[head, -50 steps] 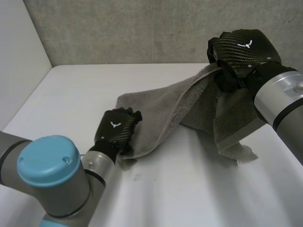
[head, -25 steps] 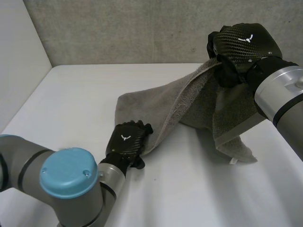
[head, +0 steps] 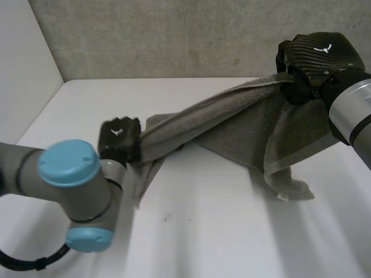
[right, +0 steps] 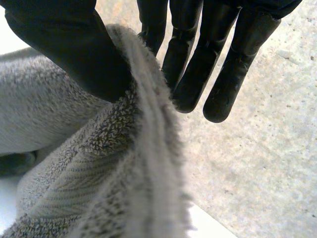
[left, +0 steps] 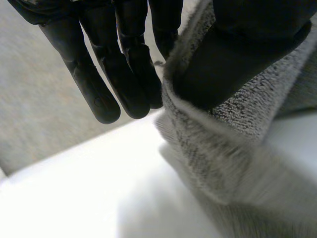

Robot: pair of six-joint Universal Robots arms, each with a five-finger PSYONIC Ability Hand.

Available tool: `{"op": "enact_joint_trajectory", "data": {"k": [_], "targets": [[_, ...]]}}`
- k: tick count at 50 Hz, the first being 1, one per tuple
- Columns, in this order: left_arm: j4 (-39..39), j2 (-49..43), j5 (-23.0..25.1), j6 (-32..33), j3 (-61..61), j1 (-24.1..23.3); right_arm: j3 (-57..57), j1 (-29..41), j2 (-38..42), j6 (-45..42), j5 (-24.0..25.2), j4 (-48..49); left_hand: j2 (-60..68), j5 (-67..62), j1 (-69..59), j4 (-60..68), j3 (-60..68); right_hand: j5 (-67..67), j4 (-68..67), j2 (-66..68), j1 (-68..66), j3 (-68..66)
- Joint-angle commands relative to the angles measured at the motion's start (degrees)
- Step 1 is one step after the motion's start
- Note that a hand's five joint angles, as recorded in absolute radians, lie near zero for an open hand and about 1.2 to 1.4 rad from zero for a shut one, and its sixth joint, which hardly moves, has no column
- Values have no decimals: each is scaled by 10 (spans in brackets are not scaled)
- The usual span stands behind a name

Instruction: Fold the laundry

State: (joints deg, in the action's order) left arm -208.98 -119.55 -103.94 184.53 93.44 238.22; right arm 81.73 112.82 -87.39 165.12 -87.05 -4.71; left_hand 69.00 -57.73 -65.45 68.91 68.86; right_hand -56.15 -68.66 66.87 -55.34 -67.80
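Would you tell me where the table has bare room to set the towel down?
The near part of the table, between the left arm and the drooping corner of the towel, is bare. So is the far-left corner, behind the left hand. The middle is crowded: the towel stretches there from left hand to right hand.

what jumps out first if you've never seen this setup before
A grey towel is stretched like a rope between two black hands above the white table. The left hand pinches one end low near the table, while the right hand pinches the other end higher, close to the back wall. The rest of the towel hangs below the right hand, its loose end crumpled on the table.
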Motion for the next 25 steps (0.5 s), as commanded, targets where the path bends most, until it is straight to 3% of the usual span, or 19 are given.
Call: {"op": "enact_joint_trajectory", "data": {"k": [1, 3, 5, 6, 8, 11, 13, 17, 19, 25], "targets": [[4, 110, 51, 49, 58, 50, 0, -4, 2, -43, 4, -6, 110, -123, -145, 111, 111, -139, -113, 131, -247, -122], [11, 141, 73, 74, 72, 59, 2, -4, 3, -77, 12, -12, 110, -123, -145, 111, 111, -139, -113, 131, -247, -122], [43, 202, 128, 145, 92, 66, 4, -7, 3, -157, 26, -41, 110, -123, -145, 111, 111, -139, -113, 131, -247, -122], [43, 202, 128, 145, 92, 66, 4, -7, 3, -157, 26, -42, 110, -123, -145, 111, 111, -139, -113, 131, -247, -122], [100, 269, 168, 224, 99, 75, 4, -13, 1, -221, 33, -79, 110, -123, -145, 111, 111, -139, -113, 131, -247, -122], [135, 294, 181, 263, 98, 81, 4, -14, 1, -267, 33, -117, 110, -123, -145, 111, 111, -139, -113, 131, -247, -122], [211, 322, 191, 321, 92, 102, 9, -13, 2, -284, 35, -137, 110, -123, -145, 111, 111, -139, -113, 131, -247, -122], [271, 318, 193, 347, 90, 131, 27, -15, 21, -318, 42, -181, 110, -123, -145, 111, 111, -139, -113, 131, -247, -122], [312, 292, 193, 352, 92, 133, 42, -14, 72, -356, 50, -216, 110, -123, -145, 111, 111, -139, -113, 131, -247, -122], [344, 205, 193, 355, 81, 132, 50, -6, 137, -396, 46, -239, 110, -123, -145, 111, 111, -139, -113, 131, -247, -122]]}}
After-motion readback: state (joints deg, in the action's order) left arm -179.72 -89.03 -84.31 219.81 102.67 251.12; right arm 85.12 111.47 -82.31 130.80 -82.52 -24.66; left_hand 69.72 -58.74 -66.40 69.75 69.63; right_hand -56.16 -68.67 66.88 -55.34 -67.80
